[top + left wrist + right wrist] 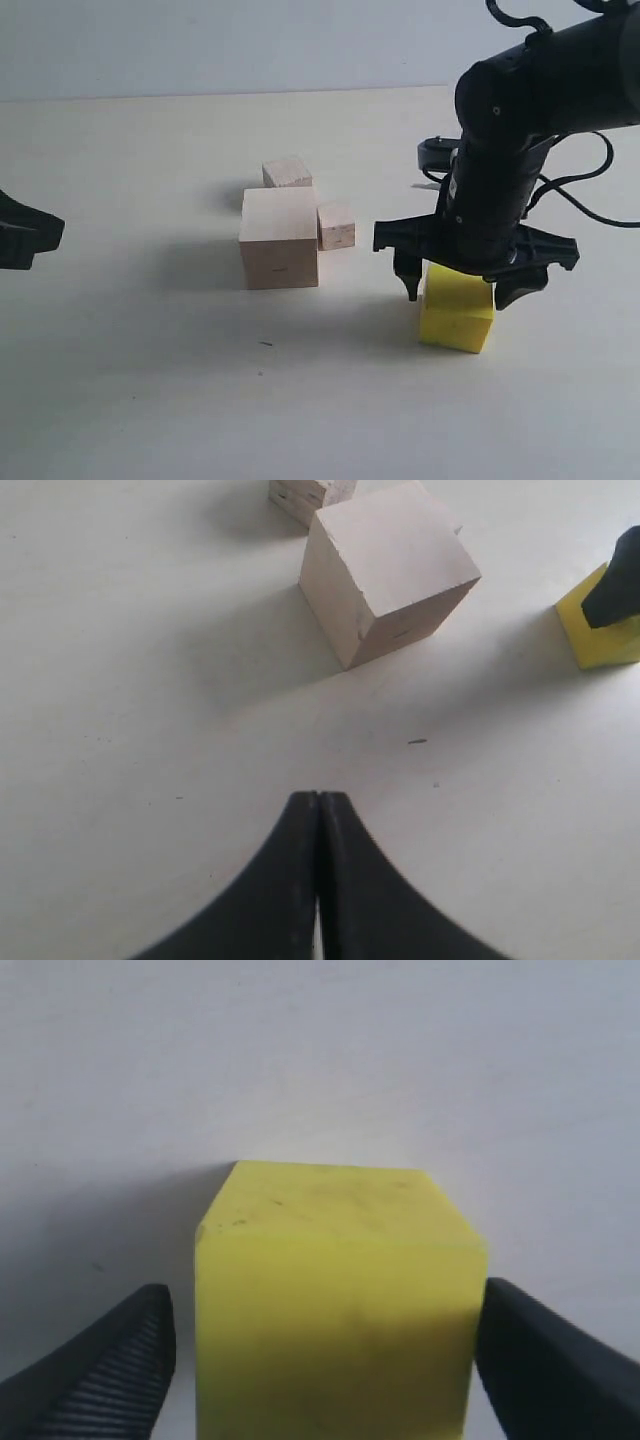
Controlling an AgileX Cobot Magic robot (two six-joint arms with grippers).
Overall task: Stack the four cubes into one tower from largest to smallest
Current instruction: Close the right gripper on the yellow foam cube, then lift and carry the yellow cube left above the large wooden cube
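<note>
**A:** Where is your yellow cube?

**B:** You have it resting flat on the bench, right between the spread jaws of your right claw. It is bright yellow and turned slightly askew.

**A:** And the pale wooden ones?

**B:** Your large cube stands upright between your two claws, nearer the right one. The smallest cube sits just beside its face on the right claw's side. The small cube lies just beyond the large one, as seen from your left claw. None of the four is stacked.
</note>
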